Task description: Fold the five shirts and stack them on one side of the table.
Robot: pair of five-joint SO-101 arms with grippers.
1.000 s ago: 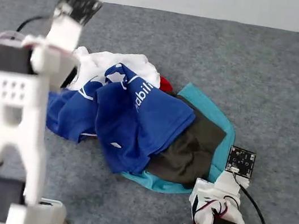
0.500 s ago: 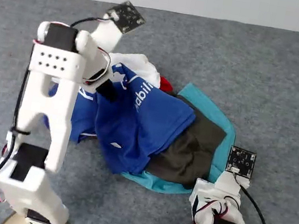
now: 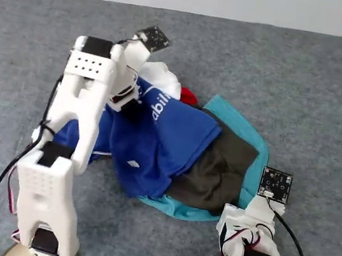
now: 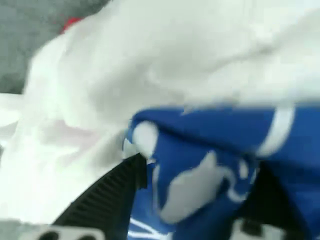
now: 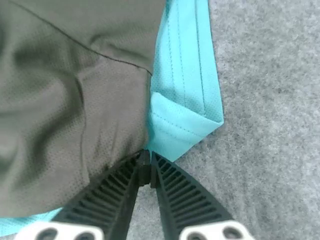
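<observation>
Five unfolded shirts are heaped in one pile on a grey worktop [image 3: 321,94]. A blue shirt [image 3: 170,134] lies on top. A white shirt [image 3: 163,77] and a scrap of a red shirt [image 3: 190,96] are seen just beyond the blue shirt. A dark grey shirt [image 3: 217,168] is touching its side, and a teal shirt [image 3: 249,131] is spread beneath both. Nothing has been folded or stacked yet.

The main risk lies where the blue shirt overlaps the white one. Both layers could be caught together there, and a lift would likely drag the white shirt along or tumble the pile. A shallow bite on a loose fold could also slip free.

The left end effector [image 4: 200,172] is set on the blue shirt's far edge, beside the white shirt. Its fingers are spread, with a fold of blue cloth between them that is not seen to be clamped. The right end effector [image 5: 148,161] is pressed together and set well apart from the blue shirt. Its tips touch the teal shirt's hem where it meets the dark grey shirt, and no cloth is seen pinched.
</observation>
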